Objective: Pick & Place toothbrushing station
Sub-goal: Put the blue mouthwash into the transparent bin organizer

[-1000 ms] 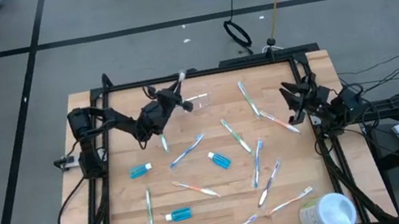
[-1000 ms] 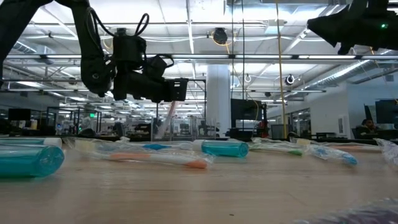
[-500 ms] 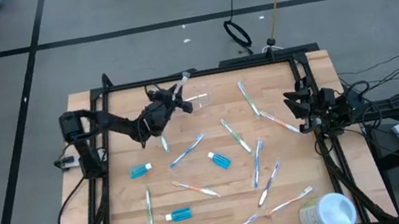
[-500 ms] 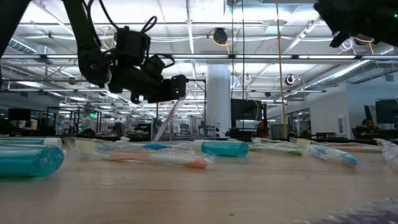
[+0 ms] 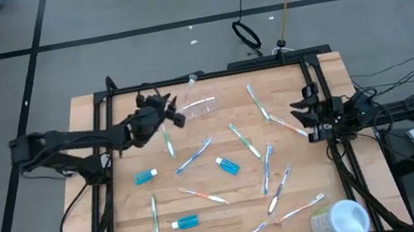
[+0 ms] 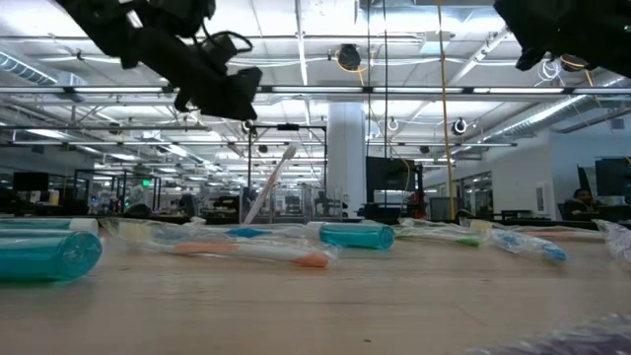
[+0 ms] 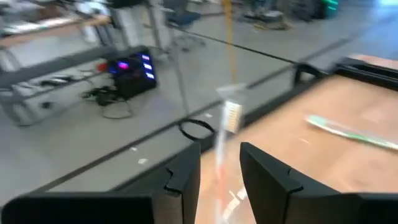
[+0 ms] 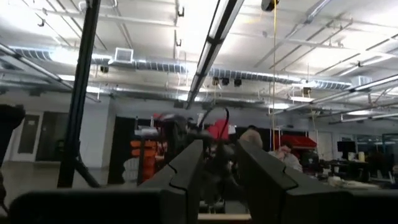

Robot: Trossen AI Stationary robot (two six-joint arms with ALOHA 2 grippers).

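A small clear cup (image 5: pixel 204 106) stands at the far middle of the wooden table. One pastel toothbrush (image 5: pixel 192 83) leans in it, head up (image 6: pixel 272 181). My left gripper (image 5: pixel 173 110) hovers open just left of the cup and above it (image 6: pixel 245 95), touching nothing. In the left wrist view the toothbrush (image 7: pixel 230 116) shows beyond the parted fingers. Several toothbrushes (image 5: pixel 244 140) and three blue toothpaste tubes (image 5: pixel 229 166) lie loose on the table. My right gripper (image 5: pixel 304 120) waits open at the right edge.
A larger white cup (image 5: pixel 341 220) stands upright at the near right corner. A black frame (image 5: pixel 208 74) runs along the table's far and side edges. There is bare wood (image 5: pixel 201 181) between the scattered toothbrushes.
My left gripper has let go of the toothbrush and drawn back up and toward the table's left edge. The toothbrush has tipped from near upright to a lean and stays in the clear cup. My right gripper has turned a little at the right edge.
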